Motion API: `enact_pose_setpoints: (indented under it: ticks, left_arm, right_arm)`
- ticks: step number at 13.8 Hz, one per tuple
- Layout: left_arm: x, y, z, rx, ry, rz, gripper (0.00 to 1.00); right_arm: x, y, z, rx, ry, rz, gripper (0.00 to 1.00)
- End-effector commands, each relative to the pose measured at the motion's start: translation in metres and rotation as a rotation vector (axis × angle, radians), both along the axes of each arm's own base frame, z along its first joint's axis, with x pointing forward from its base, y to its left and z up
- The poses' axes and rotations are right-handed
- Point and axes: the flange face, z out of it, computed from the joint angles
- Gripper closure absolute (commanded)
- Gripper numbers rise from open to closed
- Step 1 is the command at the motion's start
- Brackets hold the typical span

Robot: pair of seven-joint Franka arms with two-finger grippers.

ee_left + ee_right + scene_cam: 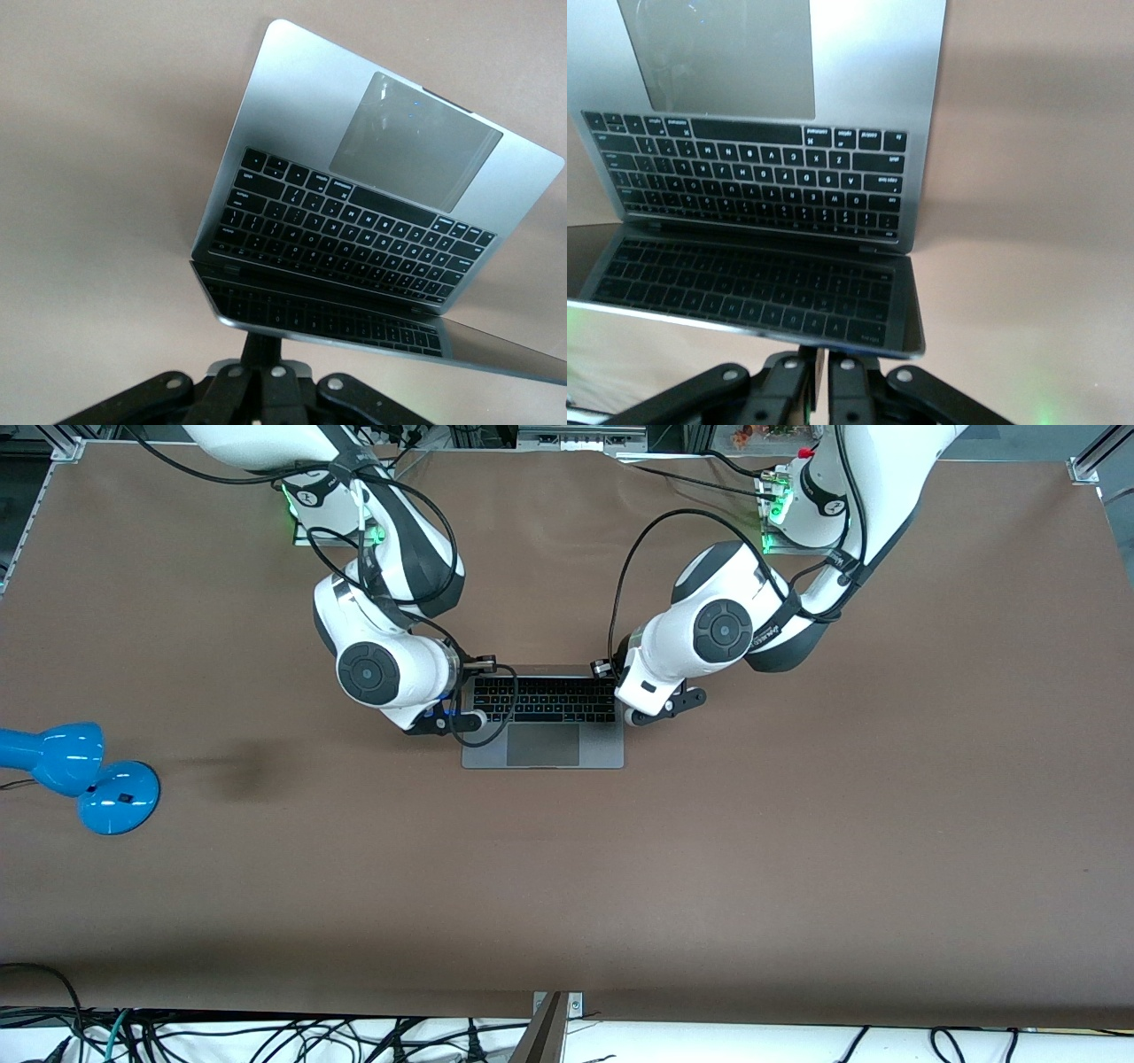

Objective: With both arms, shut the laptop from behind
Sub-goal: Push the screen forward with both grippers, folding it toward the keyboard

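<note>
Claws first: in both wrist views the fingers look pressed together, holding nothing. The left claw (263, 376) and right claw (818, 382) sit just at the upper edge of the screen of the laptop (542, 717), which stands open mid-tabletop (797, 850), nearer the edge where the arms' bases stand. Judging by looks, its metal lid is stiff, smooth and slippery, the screen fragile. Push evenly at both top corners.

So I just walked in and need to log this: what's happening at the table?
Two arms are working on the open laptop in the middle of the table. The left gripper and right gripper each sit at the top edge of its screen, fingers together. The lid is still up, keyboard showing. A blue lamp stands apart.
</note>
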Motion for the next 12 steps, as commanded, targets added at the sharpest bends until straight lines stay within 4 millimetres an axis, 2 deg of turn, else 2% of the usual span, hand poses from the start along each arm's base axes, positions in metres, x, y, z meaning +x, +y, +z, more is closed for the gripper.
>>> enact_pose_setpoints:
  ticks: [1, 5, 12]
  left_arm:
    - [0.012, -0.004, -0.004, 0.007, -0.014, 0.003, 1.00]
    - [0.027, -0.003, -0.017, 0.012, -0.021, 0.007, 1.00]
    - [0.034, -0.014, -0.045, 0.059, -0.023, 0.011, 1.00]
  right_arm:
    - [0.012, 0.003, -0.006, -0.009, -0.021, 0.033, 0.90]
    - [0.022, 0.003, -0.020, -0.010, -0.029, 0.026, 0.90]
    - [0.036, 0.001, -0.040, -0.011, -0.056, 0.034, 0.90]
